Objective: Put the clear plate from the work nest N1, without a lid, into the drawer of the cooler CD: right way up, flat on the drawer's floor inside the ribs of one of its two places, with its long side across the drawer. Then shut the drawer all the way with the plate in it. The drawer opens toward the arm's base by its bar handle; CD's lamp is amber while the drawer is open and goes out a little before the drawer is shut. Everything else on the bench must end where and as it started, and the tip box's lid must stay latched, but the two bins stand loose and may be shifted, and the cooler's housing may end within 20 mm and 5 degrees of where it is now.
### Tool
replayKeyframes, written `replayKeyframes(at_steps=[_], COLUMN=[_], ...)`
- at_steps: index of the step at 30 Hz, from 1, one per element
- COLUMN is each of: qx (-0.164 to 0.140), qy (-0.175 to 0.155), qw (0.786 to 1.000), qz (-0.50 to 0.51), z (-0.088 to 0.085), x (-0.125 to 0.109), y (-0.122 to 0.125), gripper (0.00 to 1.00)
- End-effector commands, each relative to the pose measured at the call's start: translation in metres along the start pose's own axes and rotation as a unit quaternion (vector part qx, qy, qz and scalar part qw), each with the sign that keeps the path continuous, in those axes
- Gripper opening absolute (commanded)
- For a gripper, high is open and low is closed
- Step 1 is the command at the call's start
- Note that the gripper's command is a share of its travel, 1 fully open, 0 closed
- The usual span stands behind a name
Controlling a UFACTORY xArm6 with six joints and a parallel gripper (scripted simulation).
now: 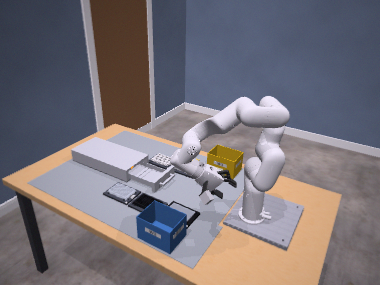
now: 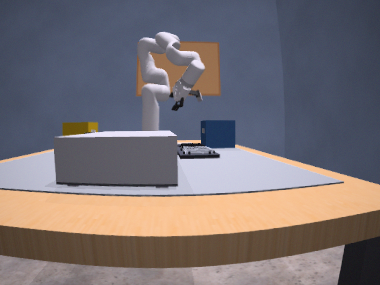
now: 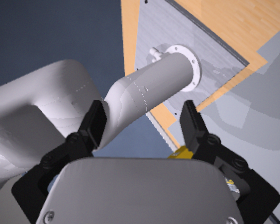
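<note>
Blue walls stand behind a wooden bench (image 1: 60, 173). From the left lie the long grey cooler (image 1: 107, 156) with its drawer (image 1: 150, 175) out, the clear plate (image 1: 121, 192) near the blue bin (image 1: 161, 226), then the claw (image 1: 216, 183), spread fully, empty, in the air. Only the wrist view shows the arm's base plate (image 3: 220, 60) between its fingers.

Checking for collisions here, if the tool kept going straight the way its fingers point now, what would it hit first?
Most likely the arm's own upright lower column: the wrist view shows it right between the open tool fingers, rising from the base plate. Depth is unclear, so how near it is cannot be told.
</note>
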State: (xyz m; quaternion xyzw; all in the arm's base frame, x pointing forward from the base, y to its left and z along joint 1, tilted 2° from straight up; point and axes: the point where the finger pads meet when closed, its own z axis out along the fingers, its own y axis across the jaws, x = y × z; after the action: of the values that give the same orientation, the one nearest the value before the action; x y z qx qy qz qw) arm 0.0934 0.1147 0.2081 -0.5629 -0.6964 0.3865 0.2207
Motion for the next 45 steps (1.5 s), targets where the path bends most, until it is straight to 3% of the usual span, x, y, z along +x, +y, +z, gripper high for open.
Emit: replayKeyframes(at_steps=[1, 12, 23, 27, 30, 34, 37, 41, 45], qx=[-0.001, -0.055, -0.081, -0.101, -0.103, -0.12, -0.122, -0.137, -0.139], qy=[0.0, 0.056, 0.087, 0.116, 0.118, 0.147, 0.149, 0.178, 0.181], qw=[1.0, 0.99, 0.977, 0.96, 0.959, 0.938, 0.935, 0.91, 0.907], qz=[0.0, 0.114, 0.178, 0.233, 0.238, 0.292, 0.297, 0.349, 0.355], z=[-0.001, -0.03, -0.05, -0.063, -0.067, -0.079, -0.083, -0.095, -0.101], x=[0.0, -0.009, -0.018, -0.027, -0.029, -0.039, -0.042, -0.053, -0.058], y=[0.0, 0.032, 0.053, 0.065, 0.069, 0.081, 0.084, 0.095, 0.099], gripper=[1.0, 1.0, 1.0, 1.0, 1.0, 1.0, 1.0, 1.0, 1.0])
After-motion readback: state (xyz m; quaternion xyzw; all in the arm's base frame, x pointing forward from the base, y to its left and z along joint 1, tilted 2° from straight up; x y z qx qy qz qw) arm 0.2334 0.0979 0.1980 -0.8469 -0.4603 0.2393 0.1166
